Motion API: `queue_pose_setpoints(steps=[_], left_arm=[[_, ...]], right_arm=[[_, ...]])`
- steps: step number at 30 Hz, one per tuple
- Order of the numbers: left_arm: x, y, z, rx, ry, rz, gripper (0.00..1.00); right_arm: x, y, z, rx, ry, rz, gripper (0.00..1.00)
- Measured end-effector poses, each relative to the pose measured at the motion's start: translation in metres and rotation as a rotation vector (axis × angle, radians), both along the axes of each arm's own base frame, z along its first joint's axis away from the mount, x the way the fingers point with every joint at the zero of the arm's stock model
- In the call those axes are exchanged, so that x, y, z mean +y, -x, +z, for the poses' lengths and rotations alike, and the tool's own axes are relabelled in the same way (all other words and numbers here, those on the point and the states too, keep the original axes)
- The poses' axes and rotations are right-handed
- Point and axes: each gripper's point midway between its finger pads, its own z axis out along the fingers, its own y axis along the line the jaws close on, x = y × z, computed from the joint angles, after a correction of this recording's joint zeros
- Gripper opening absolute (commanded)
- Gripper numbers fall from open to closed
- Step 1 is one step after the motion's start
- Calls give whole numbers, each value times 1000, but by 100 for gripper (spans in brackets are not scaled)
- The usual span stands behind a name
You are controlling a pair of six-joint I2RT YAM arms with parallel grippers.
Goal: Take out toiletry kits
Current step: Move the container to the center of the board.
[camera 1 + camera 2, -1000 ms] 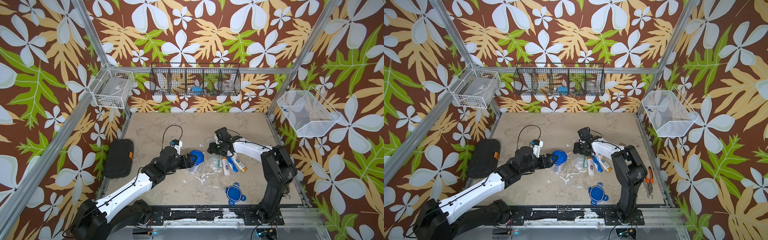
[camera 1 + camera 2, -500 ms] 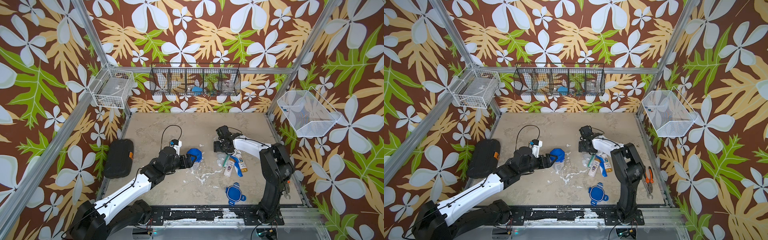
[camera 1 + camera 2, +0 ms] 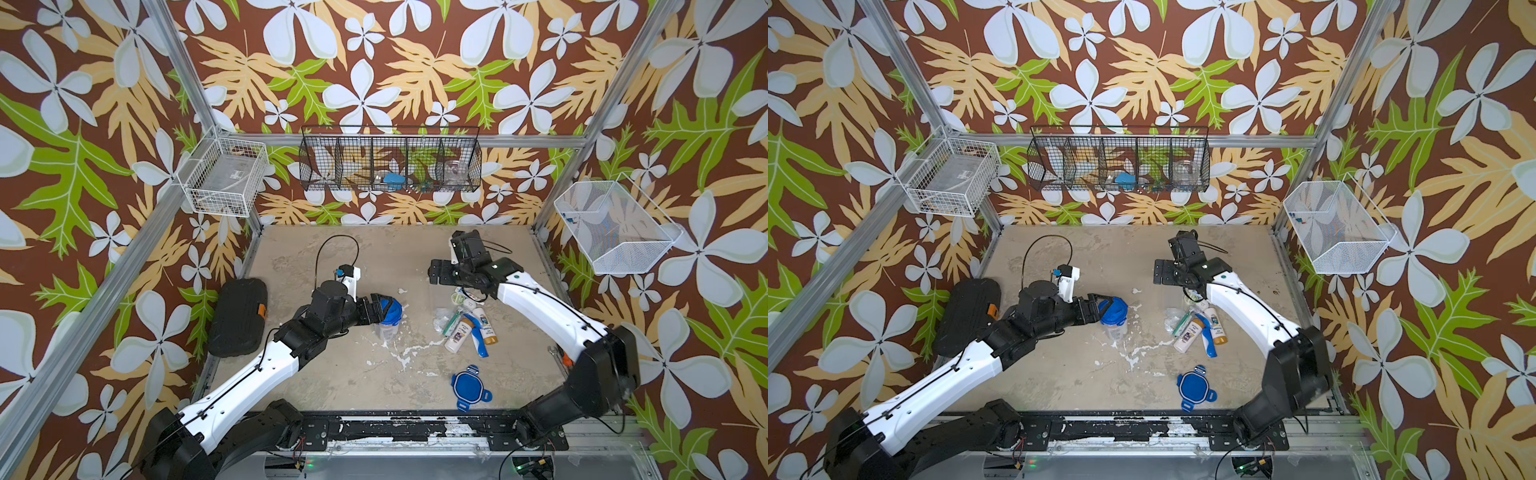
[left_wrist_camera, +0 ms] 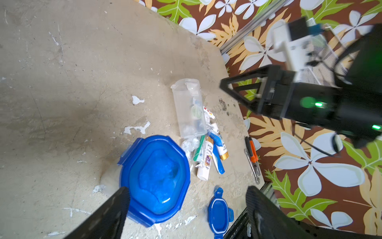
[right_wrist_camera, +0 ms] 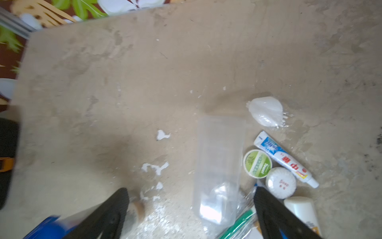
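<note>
One toiletry kit (image 3: 465, 324) lies spilled on the table: white gold-capped bottles (image 3: 1187, 338), a blue toothbrush (image 4: 217, 157), a toothpaste tube (image 5: 283, 159), a green round tin (image 5: 257, 163) and a soap (image 5: 280, 182). An empty clear jar (image 5: 219, 165) lies on its side beside them. My right gripper (image 5: 191, 190) hangs open above this jar (image 4: 189, 107), holding nothing. My left gripper (image 4: 187, 192) is open at the blue lid (image 4: 155, 175) of an upright jar (image 3: 387, 328). One finger (image 4: 117, 204) is against the lid and the other stands clear. That jar's contents are hidden.
A loose blue lid (image 3: 469, 386) lies near the front edge. A black case (image 3: 239, 320) sits at the left edge and orange-handled pliers (image 4: 252, 153) at the right edge. Wire baskets (image 3: 390, 164) hang on the walls. White flecks (image 3: 399, 353) mark the table's middle.
The right jaws have spread wider and that gripper has risen well up above the lying jar; the spilled items shifted a little. The left jaws opened slightly at the blue lid.
</note>
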Motion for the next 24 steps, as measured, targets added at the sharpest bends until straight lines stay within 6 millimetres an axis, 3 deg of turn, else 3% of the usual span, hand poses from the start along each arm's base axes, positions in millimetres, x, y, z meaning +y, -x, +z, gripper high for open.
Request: queue_pose_setpoints(steps=[2, 3, 5, 7, 9, 16, 24], left_arm=[[5, 0, -16, 27, -22, 9, 85], [7, -1, -24, 44, -35, 15, 85], [11, -4, -34, 67, -47, 21, 85], [11, -7, -37, 69, -54, 16, 84], [9, -11, -39, 71, -57, 9, 83], [-4, -5, -47, 93, -16, -62, 83], [-7, -3, -62, 136, -3, -75, 80]], right_arm=[[16, 22, 8, -31, -123, 50, 49], [24, 34, 7, -36, -191, 71, 42], [40, 52, 1, -27, -290, 91, 39], [62, 69, -3, -16, -369, 145, 42], [84, 80, -1, -7, -470, 195, 57], [110, 69, -20, 79, -717, 148, 54], [122, 67, -32, 157, -869, 121, 58]])
